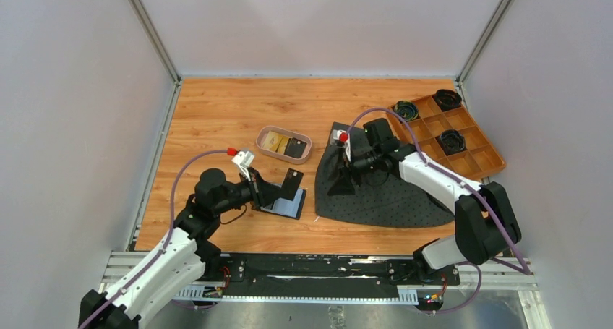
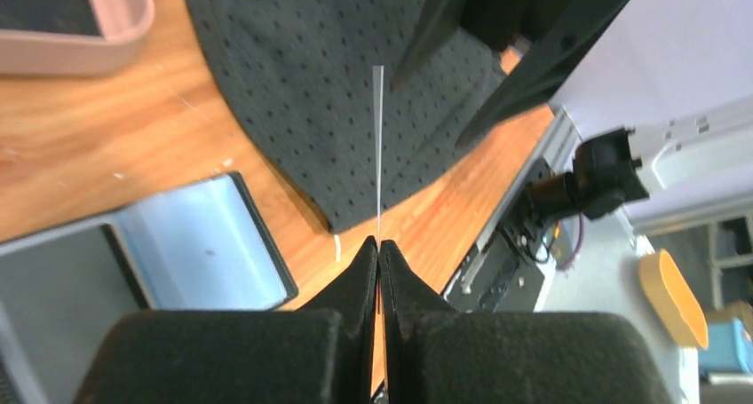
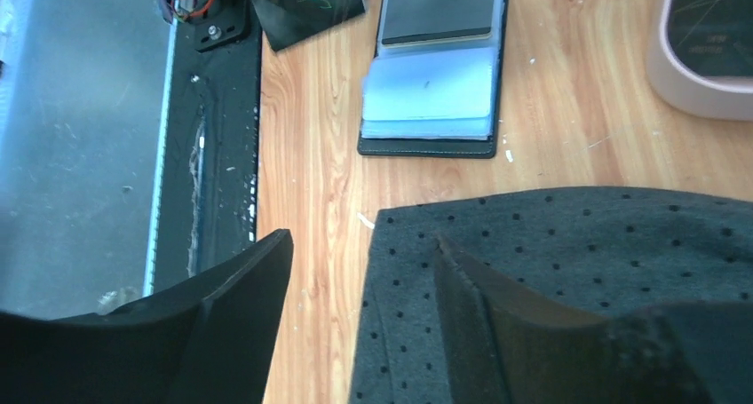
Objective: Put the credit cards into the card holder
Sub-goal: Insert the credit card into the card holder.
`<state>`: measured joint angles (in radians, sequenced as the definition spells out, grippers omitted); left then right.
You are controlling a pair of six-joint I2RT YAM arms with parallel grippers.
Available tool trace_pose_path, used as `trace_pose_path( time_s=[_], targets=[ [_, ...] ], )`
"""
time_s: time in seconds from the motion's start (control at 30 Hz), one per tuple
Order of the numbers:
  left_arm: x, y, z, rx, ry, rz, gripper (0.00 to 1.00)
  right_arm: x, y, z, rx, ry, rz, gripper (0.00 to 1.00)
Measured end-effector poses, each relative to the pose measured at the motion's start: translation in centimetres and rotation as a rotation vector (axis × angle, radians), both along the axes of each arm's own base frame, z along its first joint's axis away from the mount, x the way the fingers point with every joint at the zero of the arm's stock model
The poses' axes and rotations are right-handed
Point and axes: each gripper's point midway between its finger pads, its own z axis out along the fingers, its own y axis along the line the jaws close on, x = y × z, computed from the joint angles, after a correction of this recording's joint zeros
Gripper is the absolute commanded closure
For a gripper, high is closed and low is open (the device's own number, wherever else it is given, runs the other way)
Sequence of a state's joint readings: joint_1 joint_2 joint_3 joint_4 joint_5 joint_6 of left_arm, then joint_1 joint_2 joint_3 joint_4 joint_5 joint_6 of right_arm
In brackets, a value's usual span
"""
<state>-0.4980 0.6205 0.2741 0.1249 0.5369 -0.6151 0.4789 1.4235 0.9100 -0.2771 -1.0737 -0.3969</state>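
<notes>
**DESK:** While the left fingers [image 2: 355, 280] are pinched shut on a single black credit card [image 1: 293, 180], what are we looking at?

**OPERATOR:** I have the card clamped by one edge. It is tilted and shows edge-on from the wrist, which leaves its free end clear to be tipped toward a pocket. It hangs well above the card holder [image 1: 289, 206], which lies open on the worktop [image 1: 217, 112] with a pale blue sleeve facing up.

**DESK:** And the right fingers [image 3: 222, 306]?

**OPERATOR:** Spread wide and holding nothing, well above the dark dotted mat [image 1: 390, 199] just beside the holder. Neither of them touches the cloth. My guess is they sit there to stay clear of the card's path while being near enough to steady the holder.

**DESK:** How far along?

**OPERATOR:** More cards, gold and dark, wait in the pinkish tray [image 1: 259, 138] beyond the holder, so I judge much is left to do. The holder is unpinned and may skate when the card's edge presses in.
</notes>
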Motion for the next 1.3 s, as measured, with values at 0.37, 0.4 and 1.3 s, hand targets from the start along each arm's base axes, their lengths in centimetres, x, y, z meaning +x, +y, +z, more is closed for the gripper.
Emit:
trace_pose_path(
  time_s=[0.37,0.4,1.3],
  targets=[
    [1.3,2.8,4.9,0.145,-0.081,0.121,1.0,-4.4,4.5,-2.9,-0.088,0.042,0.121,0.55],
    [1.3,3.0,4.4,0.161,-0.063,0.128,1.0,-4.5,4.7,-3.0,-0.099,0.021,0.128,0.55],
    [2.1,6.2,-7.9,0.345,0.297,0.332,1.0,-2.1,8.0,-6.5,-0.2,0.066,0.131,0.58]
  ],
)
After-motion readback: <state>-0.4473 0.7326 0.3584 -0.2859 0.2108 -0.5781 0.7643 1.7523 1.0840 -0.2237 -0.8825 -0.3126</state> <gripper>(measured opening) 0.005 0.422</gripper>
